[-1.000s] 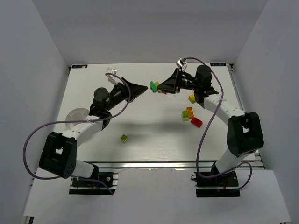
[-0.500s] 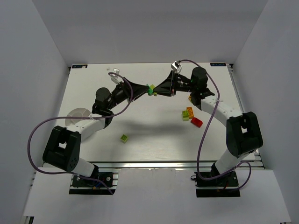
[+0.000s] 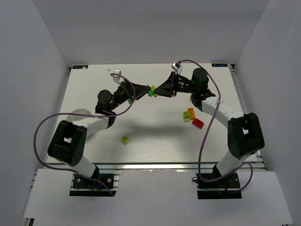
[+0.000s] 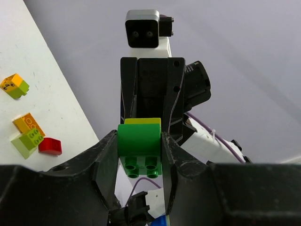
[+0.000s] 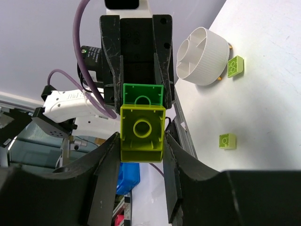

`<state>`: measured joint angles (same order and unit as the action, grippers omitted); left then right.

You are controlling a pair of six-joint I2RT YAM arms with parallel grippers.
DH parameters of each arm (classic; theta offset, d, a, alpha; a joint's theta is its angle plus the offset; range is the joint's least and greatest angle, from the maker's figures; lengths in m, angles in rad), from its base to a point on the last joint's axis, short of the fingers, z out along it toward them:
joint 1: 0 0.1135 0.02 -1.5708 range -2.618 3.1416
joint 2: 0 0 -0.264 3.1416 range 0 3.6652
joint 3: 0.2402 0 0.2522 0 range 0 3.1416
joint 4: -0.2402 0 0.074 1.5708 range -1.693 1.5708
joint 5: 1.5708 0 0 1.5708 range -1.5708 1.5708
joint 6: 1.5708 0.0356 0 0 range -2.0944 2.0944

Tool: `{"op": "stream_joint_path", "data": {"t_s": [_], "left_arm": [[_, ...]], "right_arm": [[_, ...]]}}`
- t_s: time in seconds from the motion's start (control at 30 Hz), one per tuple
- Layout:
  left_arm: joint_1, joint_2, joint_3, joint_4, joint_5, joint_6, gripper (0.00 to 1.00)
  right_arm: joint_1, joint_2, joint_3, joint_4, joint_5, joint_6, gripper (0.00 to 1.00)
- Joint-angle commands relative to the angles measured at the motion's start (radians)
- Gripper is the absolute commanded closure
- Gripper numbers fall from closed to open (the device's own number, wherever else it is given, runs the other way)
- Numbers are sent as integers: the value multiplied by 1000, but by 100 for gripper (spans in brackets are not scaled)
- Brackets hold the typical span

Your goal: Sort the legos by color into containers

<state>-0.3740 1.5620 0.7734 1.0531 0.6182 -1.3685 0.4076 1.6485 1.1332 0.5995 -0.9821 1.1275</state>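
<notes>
Two joined legos hang in mid-air over the back of the table (image 3: pixel 155 136): a dark green brick (image 4: pixel 139 142) and a lime brick (image 5: pixel 142 134) pressed together. My left gripper (image 4: pixel 139 136) is shut on the dark green brick (image 3: pixel 149 89). From the opposite side, my right gripper (image 5: pixel 142 141) is shut on the lime brick (image 3: pixel 153 92). The containers are one white divided dish (image 5: pixel 203 56), at the left of the table and partly hidden behind my left arm (image 3: pixel 77 115).
Loose legos lie on the table: a lime one (image 3: pixel 125 139) near the front, and an orange-and-lime pair (image 3: pixel 189 114) and a red one (image 3: pixel 198 123) on the right. White walls enclose the table on three sides.
My left gripper reached right to the bricks held by the right gripper and closed on the dark green one. The right gripper shifted slightly left, then held still.
</notes>
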Motion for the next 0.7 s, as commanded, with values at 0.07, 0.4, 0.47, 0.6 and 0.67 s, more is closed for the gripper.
{"op": "stream_joint_path", "data": {"t_s": [0.07,0.4,0.47,0.6,0.67], "left_arm": [[-8,-29,-5,50,48,-20,100],[81,-155,-68,-89,66,43,100],[108,-193,-71,-166,81,78,100],[159,-279,-37,-480,71,222,100],[173,-350,55,-923,-84,444,100]], "right_arm": [[-18,-1,28,3,11,-58,100],[-165,11,79,-81,-4,-175,100],[-170,7,79,-96,-7,-208,100],[-158,-10,109,-197,0,-366,100],[-132,-18,160,-405,25,-522,100]]}}
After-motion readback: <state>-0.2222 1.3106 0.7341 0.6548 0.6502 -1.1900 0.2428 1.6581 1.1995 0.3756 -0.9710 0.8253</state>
